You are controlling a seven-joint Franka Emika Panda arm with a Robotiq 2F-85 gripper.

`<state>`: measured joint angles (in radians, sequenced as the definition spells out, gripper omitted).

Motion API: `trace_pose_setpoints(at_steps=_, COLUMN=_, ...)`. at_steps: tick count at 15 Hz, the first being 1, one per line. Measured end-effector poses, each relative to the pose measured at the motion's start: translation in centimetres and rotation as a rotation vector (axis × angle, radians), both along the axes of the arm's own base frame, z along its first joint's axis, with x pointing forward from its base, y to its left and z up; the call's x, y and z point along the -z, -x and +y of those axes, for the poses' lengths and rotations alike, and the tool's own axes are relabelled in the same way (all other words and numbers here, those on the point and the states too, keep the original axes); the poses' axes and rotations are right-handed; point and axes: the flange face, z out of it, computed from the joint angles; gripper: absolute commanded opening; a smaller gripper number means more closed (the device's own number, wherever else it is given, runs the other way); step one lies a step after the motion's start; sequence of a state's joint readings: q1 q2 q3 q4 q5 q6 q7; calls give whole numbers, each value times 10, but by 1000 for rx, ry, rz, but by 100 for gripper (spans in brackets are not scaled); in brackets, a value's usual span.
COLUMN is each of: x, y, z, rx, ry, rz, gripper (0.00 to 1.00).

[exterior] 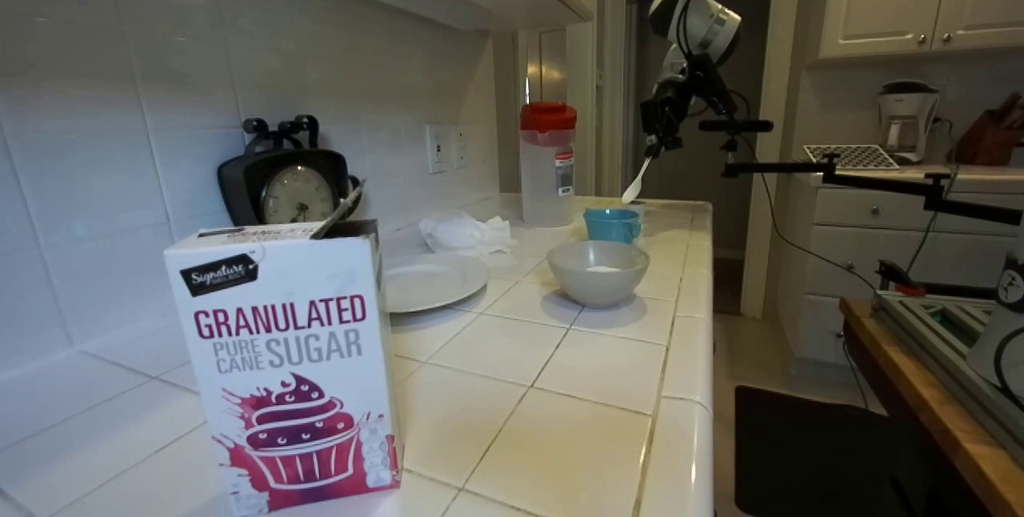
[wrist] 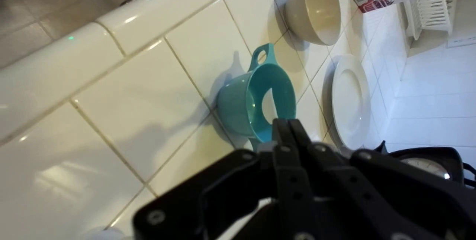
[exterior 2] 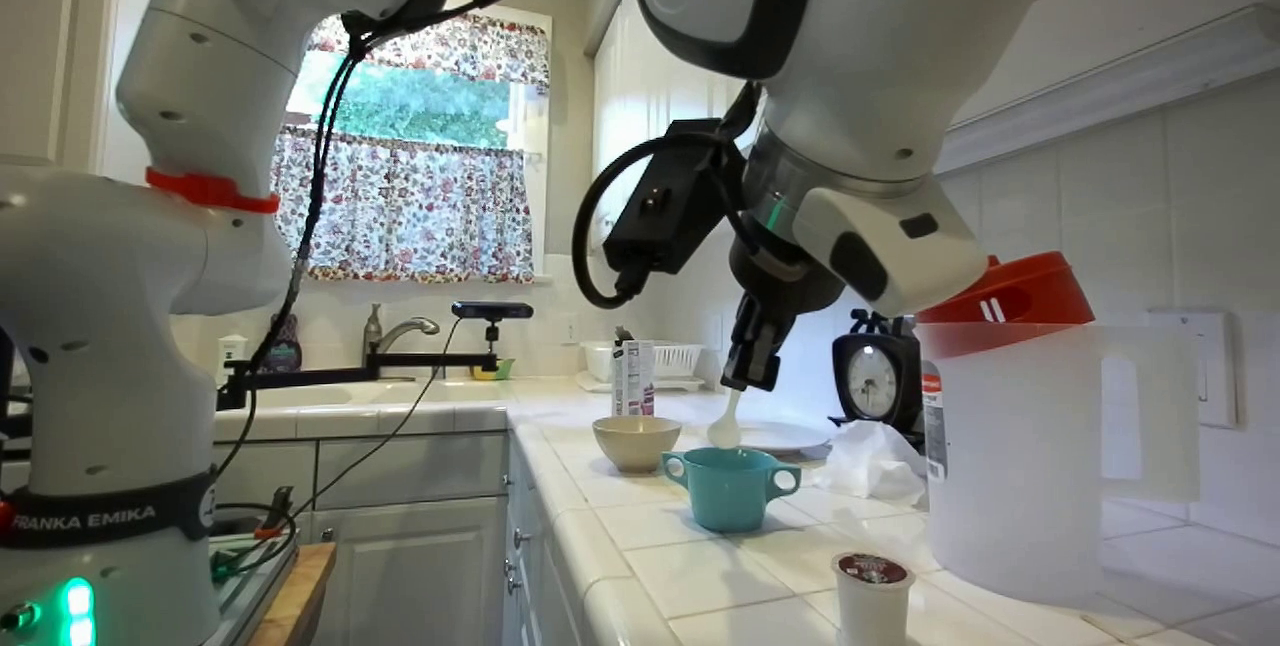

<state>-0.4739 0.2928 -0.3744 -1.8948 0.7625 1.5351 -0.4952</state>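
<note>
Claw pinched tight on the white spoon, and I've got that spoon slanting down toward 7 o'clock in both exterior views, its dished end poised over the blue-green cup on the counter. In the wrist view that dished end lies across the cup's opening, and the tip appears barely clear of the rim. White spoon, so whether it carries anything I can't tell! The way to do this well, I'd judge: small, slow motions, the spoon centred over the opening ahead of any lowering or tipping, and any tilt made by rolling the wrist rather than swinging the whole arm. The handle looks thin, so a knock on the rim could twist it in my grip, and a sideways nudge might slide the cup. Neighbours to mind, too: from the cup, the wrist view gives me the pale bowl at 1 o'clock and the white plate at 3; in an exterior view, the coffee pod stands at 4 and the red-lidded pitcher at 3, so sweeps that way need care.
</note>
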Motion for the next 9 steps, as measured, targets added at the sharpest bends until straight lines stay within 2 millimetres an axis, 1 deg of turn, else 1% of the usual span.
trace_pose_setpoints(at_steps=4, x=-4, y=-5, z=2, rx=-16, ry=20, rz=23, gripper=1)
trace_pose_setpoints(at_steps=9, x=-16, y=-14, z=3, rx=-32, ry=51, rz=47, gripper=1)
